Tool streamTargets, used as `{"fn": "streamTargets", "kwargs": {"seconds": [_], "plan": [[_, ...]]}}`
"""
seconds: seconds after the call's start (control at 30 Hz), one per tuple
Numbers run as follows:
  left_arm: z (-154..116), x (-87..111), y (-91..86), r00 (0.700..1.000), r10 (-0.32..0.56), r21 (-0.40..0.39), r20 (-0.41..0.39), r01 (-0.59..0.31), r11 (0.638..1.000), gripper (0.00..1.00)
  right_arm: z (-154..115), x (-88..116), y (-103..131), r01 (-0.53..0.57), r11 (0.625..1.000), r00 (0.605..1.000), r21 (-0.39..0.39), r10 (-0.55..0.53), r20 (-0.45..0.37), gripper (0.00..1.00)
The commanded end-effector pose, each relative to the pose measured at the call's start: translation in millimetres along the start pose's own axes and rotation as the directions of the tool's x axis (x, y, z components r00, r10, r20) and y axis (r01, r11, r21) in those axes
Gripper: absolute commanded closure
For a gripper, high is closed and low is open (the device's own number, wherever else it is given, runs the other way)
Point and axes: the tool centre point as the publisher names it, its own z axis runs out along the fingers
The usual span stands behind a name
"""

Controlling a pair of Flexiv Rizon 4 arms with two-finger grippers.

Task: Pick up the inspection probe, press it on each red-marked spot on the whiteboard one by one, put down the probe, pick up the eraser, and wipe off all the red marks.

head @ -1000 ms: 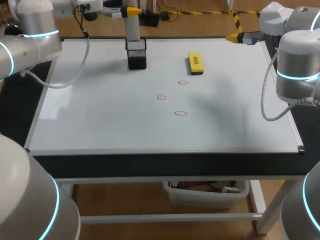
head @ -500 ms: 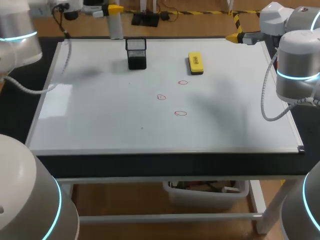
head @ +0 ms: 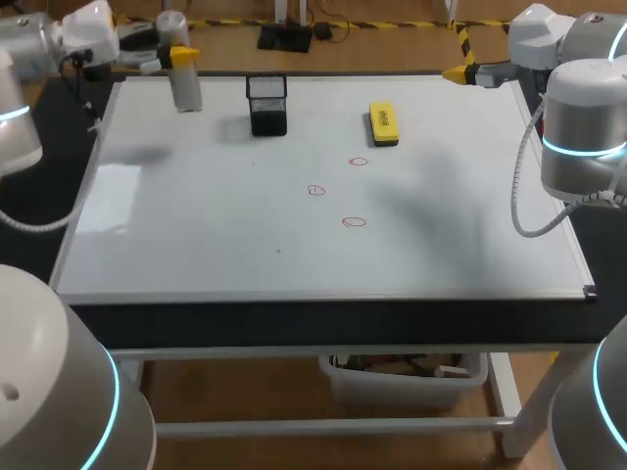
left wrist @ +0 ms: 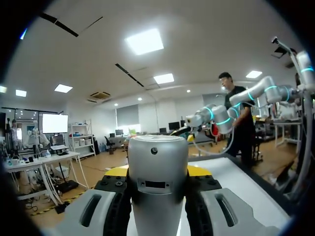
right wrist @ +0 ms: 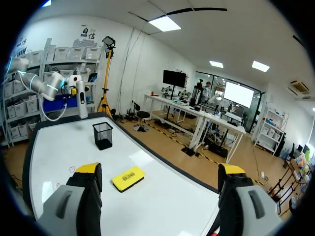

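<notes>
— What sort of place are we in?

— A robotics lab, at a test bench. We have two grey arms with glowing blue rings, the left arm (head: 29, 49) and the right arm (head: 585, 108), coming in over one table.

— And the table top?

— We see a whiteboard (head: 196, 245) laid flat across it, with three small red marks (head: 354, 222), a yellow eraser (head: 383, 123) and a black mesh holder (head: 266, 106).

— What else shows it?

— Our left gripper (left wrist: 157, 169) is clamped on a silver inspection probe (left wrist: 157, 191), and our right gripper (right wrist: 160, 169) hangs with its yellow-tipped fingers spread wide.
</notes>
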Motion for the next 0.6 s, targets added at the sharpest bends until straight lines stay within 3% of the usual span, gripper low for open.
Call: {"fn": "streamTargets", "kwargs": {"seconds": [0.03,0.27,0.6], "plan": [[-11,9.7,11.6,0.988,-0.007,0.012,0.155,0.005,1.000,1.00,0,0,0,0.000,1.000,1.000,0.000,0.000,0.000,0.00],[-28,11.8,29.5,0.982,-0.035,0.001,0.185,0.035,0.999,1.00,0,0,0,0.000,1.000,1.000,0.000,0.000,0.000,0.00],[-38,13.3,34.8,0.979,-0.056,-0.016,0.198,0.061,0.998,1.00,0,0,0,0.000,1.000,1.000,0.000,0.000,0.000,0.00]]}}
